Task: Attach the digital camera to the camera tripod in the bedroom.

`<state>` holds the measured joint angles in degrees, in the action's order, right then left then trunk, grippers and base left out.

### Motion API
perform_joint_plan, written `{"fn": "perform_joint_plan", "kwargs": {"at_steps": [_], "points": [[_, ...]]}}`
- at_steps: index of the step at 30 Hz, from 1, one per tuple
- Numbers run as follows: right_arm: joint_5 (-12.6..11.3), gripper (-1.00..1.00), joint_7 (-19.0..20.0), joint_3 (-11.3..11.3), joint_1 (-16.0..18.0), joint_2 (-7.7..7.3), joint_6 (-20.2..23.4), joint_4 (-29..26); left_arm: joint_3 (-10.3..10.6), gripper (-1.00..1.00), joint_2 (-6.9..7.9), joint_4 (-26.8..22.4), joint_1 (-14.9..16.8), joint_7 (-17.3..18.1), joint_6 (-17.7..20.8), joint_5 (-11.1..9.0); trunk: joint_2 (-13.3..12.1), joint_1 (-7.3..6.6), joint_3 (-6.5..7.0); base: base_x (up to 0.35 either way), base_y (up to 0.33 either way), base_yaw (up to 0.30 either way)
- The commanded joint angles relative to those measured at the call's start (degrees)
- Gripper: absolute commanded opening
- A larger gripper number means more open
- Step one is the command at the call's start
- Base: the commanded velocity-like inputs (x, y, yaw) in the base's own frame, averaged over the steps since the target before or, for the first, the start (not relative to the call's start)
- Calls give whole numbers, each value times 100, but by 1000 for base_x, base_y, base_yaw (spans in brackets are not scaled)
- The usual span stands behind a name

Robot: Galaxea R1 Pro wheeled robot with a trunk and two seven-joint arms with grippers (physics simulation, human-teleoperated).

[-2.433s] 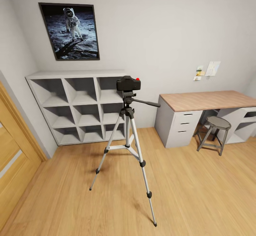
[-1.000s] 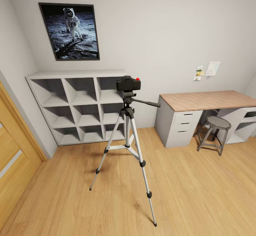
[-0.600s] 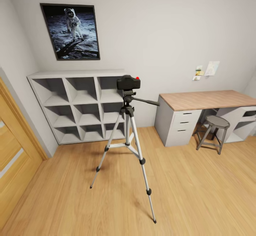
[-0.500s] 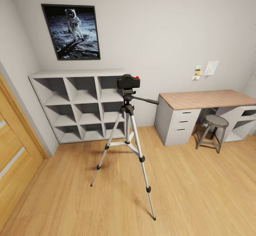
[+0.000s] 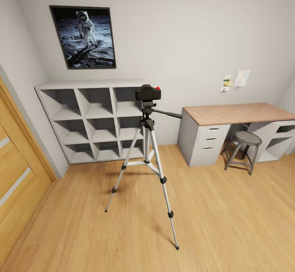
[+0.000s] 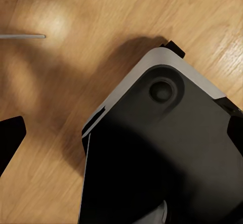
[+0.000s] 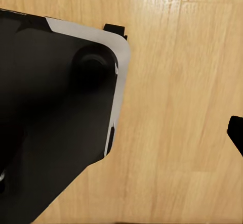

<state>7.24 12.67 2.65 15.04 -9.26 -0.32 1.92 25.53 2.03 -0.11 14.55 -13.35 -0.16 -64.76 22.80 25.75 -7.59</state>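
Bedroom floor (image 5: pixel 229 223), digital camera (image 5: pixel 148 93) atop camera tripod (image 5: pixel 146 161), well apart from both pincers, their opening indiscernible.

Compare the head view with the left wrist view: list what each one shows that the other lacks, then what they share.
Head view alone: the small black digital camera with the red button seated on the head of the silver-legged camera tripod, a white cube shelf, a framed astronaut poster, a wood-topped white desk and a grey round-seated stool.

Left wrist view alone: a black, grey-edged corner of the robot's base and two dark fingertips, one at each side edge of the picture.

Shared: the light wood plank floor.
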Motion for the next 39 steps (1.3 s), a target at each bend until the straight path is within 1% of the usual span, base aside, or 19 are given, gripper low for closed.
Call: {"fn": "perform_joint_plan", "kwargs": {"at_steps": [1, 7, 19, 33, 39], "points": [[29, 100, 12, 23, 8, 10, -3, 7, 48, 100, 0, -1, 4, -19, -2, -45, 11, 3, -11, -8, 0, 0], [31, 100, -69, 24, 8, 80, -3, 9, 48, 100, 0, -2, 4, -19, -6, -45, 11, 3, 9, -4, 0, 0], [32, 100, -327, 23, 10, 115, -3, 10, 54, 100, 29, -32, 4, -27, -17, -32, 11, 3, 107, 0, 0, 0], [27, 100, -352, 21, -7, 117, -74, 10, 54, 100, 36, -112, 4, -28, -19, -20, 11, 3, 222, 0, 0, 0], [30, 100, -348, 24, -15, 115, -29, 10, 50, 100, 38, -104, 4, -32, -18, -25, 11, 3, 260, 0, 0, 0]]}}
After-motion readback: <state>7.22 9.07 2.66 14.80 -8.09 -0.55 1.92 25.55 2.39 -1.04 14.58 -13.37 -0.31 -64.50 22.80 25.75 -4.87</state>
